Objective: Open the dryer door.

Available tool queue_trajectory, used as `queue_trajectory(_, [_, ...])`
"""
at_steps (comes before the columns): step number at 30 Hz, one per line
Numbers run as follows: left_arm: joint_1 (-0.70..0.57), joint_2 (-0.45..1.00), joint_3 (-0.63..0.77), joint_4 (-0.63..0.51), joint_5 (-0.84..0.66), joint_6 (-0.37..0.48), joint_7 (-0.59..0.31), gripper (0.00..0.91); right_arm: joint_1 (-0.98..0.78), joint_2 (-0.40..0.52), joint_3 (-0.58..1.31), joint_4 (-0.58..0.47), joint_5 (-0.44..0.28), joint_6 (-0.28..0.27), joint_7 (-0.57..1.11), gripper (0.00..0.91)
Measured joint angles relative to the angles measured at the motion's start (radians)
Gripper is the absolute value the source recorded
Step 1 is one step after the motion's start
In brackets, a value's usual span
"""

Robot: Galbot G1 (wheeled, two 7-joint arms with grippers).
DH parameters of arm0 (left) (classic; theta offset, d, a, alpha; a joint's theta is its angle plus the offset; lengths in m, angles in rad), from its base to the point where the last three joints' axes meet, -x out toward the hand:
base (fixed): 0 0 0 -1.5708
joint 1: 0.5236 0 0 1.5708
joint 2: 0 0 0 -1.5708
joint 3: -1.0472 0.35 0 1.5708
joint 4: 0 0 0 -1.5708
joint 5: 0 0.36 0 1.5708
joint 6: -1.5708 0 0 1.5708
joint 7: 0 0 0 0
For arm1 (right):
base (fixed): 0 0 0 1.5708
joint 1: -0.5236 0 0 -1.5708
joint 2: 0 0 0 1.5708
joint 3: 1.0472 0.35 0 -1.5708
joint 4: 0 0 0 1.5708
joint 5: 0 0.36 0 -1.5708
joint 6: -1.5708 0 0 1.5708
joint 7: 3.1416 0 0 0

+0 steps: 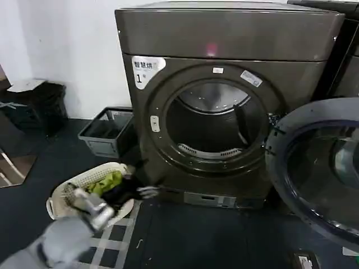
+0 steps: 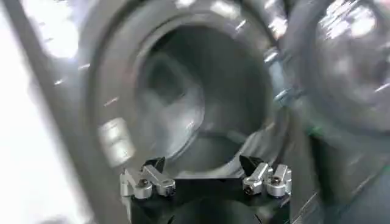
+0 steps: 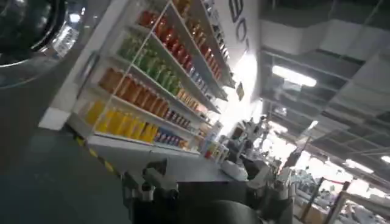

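Left hand (image 2: 206,176) is seen spread and empty before the dryer (image 1: 224,101); dryer door (image 1: 317,168) swung wide; right hand (image 3: 201,189) state undeterminable, shelves (image 3: 152,79) behind.

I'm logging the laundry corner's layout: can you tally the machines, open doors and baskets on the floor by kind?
Dryers and similar dark machines: 2, the dryer and a neighbouring machine
Open doors: 1, the dryer door swung right
Grey crates: 1, the grey crate
White laundry baskets: 1, the laundry basket holding clothes
Total: 5

Dim room; left wrist view motion-blurred (glare streaks), ceiling lights (image 3: 292,74) flaring.
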Motion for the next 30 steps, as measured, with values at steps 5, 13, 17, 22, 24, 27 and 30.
queue_trajectory(5, [0.069, 0.042, -0.175, 0.031, -0.188, 0.16, -0.134, 0.907, -0.009, -0.006, -0.046, 0.033, 0.043, -0.051, 0.028, 0.907])
queue_trajectory(13, [0.059, 0.142, -0.305, 0.114, -0.585, 0.396, -0.316, 0.907, -0.022, -0.017, -0.089, 0.048, 0.128, -0.096, 0.033, 0.907])
queue_trajectory(17, [0.025, 0.19, -0.299, 0.18, -0.788, 0.478, -0.414, 0.907, -0.019, -0.02, -0.105, 0.044, 0.129, -0.095, 0.025, 0.907])
queue_trajectory(22, [-0.035, 0.198, -0.238, 0.263, -0.975, 0.525, -0.522, 0.907, -0.018, -0.015, -0.117, 0.044, 0.127, -0.094, 0.022, 0.907])
queue_trajectory(24, [-0.066, 0.196, -0.197, 0.294, -1.021, 0.525, -0.553, 0.907, -0.019, -0.011, -0.119, 0.045, 0.127, -0.093, 0.021, 0.907])
queue_trajectory(27, [-0.122, 0.184, -0.122, 0.337, -1.092, 0.525, -0.62, 0.907, -0.02, -0.008, -0.119, 0.05, 0.128, -0.089, 0.021, 0.907])
queue_trajectory(30, [-0.199, 0.173, -0.037, 0.378, -1.139, 0.525, -0.697, 0.907, -0.02, -0.002, -0.123, 0.051, 0.128, -0.082, 0.019, 0.907])
